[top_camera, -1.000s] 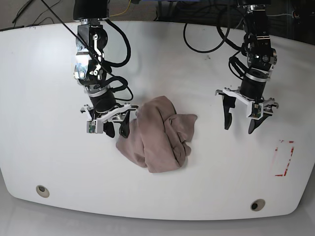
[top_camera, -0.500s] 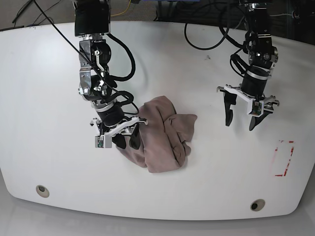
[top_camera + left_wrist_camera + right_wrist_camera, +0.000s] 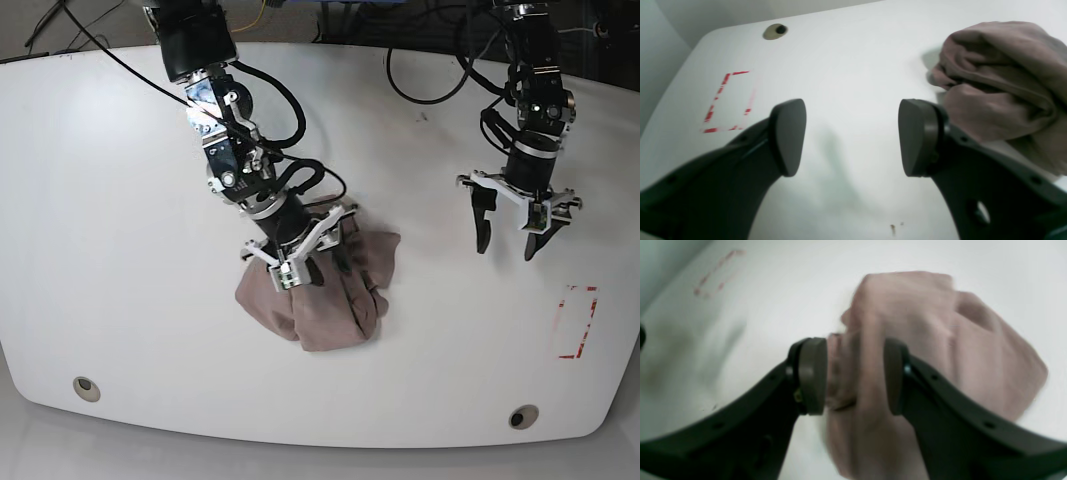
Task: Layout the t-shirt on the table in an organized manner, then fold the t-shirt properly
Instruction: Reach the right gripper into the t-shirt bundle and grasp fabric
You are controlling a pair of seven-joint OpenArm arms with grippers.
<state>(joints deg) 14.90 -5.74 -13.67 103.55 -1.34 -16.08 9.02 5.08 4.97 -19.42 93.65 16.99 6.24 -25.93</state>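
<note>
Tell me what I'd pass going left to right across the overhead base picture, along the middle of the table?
Bare white table → right pincer, its jaws open and empty above the crumpled t-shirt → more bare table → left pincer, open and holding nothing → red tape rectangle.

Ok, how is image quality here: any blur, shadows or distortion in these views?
Right wrist view: motion-blurred, the t-shirt smeared between the fingers. Left wrist view: sharper, soft finger shadows on the table, the red tape mark crisp. Base view: sharp, evenly lit, table edges bowed by the wide lens.
</note>
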